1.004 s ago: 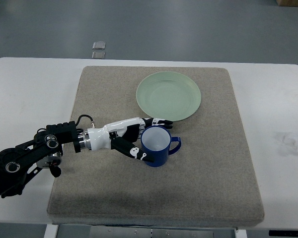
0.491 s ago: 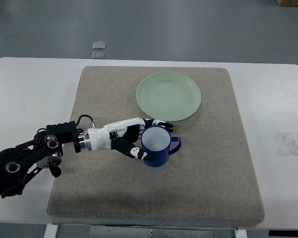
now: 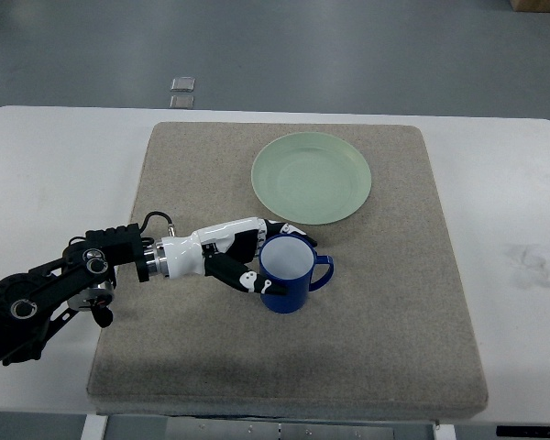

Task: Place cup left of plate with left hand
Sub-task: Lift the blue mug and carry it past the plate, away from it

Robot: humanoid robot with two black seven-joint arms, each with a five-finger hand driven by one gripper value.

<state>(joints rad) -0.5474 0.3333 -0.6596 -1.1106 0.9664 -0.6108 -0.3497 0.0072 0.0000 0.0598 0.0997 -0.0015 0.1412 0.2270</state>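
White counter (image 3: 55,165) carries a grey mat (image 3: 202,367); grey floor beyond. Green plate (image 3: 311,177) sits at the mat's far side. Left hand (image 3: 238,257) wraps its fingers around the blue cup (image 3: 287,271), upright on the mat, near of the plate.
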